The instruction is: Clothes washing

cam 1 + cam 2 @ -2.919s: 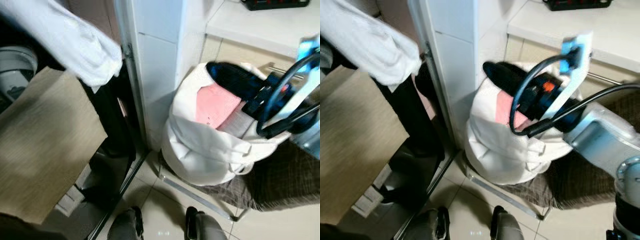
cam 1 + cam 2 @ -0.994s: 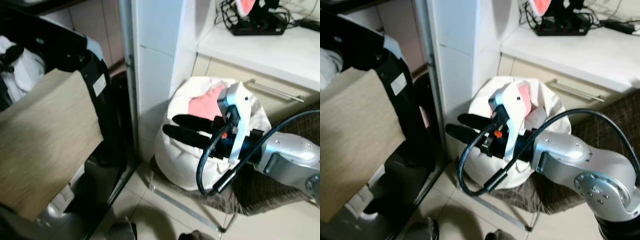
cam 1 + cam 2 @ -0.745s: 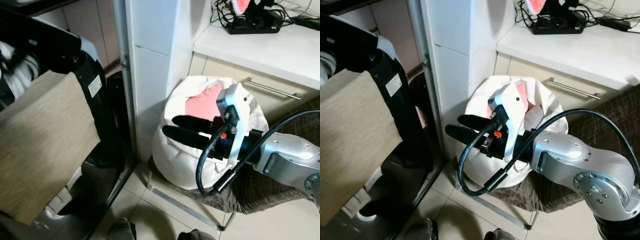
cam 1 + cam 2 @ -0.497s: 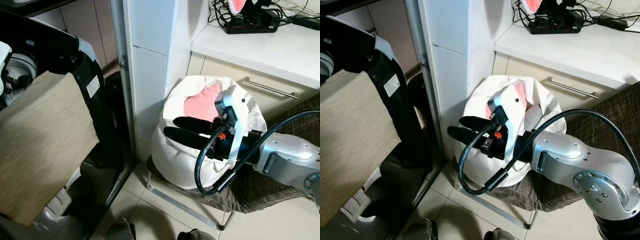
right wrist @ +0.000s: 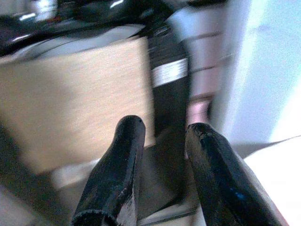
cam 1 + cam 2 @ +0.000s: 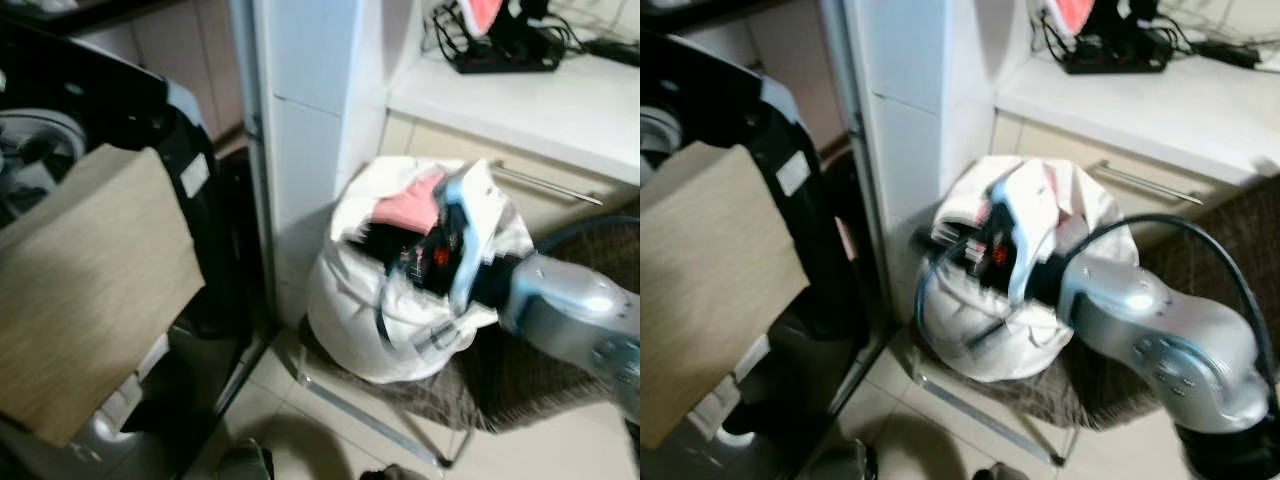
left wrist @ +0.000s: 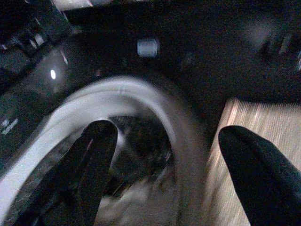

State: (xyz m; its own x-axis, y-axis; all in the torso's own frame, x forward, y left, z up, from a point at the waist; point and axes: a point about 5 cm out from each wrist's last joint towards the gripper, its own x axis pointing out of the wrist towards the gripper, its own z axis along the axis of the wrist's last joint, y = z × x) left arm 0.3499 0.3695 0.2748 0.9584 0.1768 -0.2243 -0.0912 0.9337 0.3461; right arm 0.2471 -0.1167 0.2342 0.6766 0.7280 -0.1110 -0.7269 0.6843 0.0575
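Two feet (image 6: 245, 463) at the bottom edge of the head view, on light floor tile (image 6: 315, 440). Whole frame is motion-blurred.

Left side, close in: tan board (image 6: 85, 290) leaning across the front of the black washing machine (image 6: 190, 230). Above and behind the board, the machine's round drum opening (image 6: 30, 140) with a pale rim. Left wrist view looks straight at that opening (image 7: 127, 141): left gripper (image 7: 171, 155) fingers spread wide, nothing between them, pale fabric faintly visible low inside the drum, too blurred to identify. Tan board edge sits beside one finger (image 7: 256, 174).

Right of the machine: white tiled column (image 6: 300, 130). At its foot, the white laundry bag (image 6: 390, 300) sits on a metal-framed stand (image 6: 380, 410) over dark brown woven cloth (image 6: 545, 370). Pink garment (image 6: 405, 205) shows in the bag's open mouth.

Right gripper (image 6: 955, 240) is at the bag's mouth, the silver arm (image 6: 1160, 340) reaching in from the right, black cable looped under it. Head views too smeared to read the fingers. Right wrist view shows the two fingers (image 5: 117, 174) apart with a clear gap, gripping nothing; past them the tan board and the machine's side label.

Farther back: white counter (image 6: 530, 95) with a drawer handle (image 6: 545, 182) below, and a black power strip (image 6: 505, 55) with cables on top.
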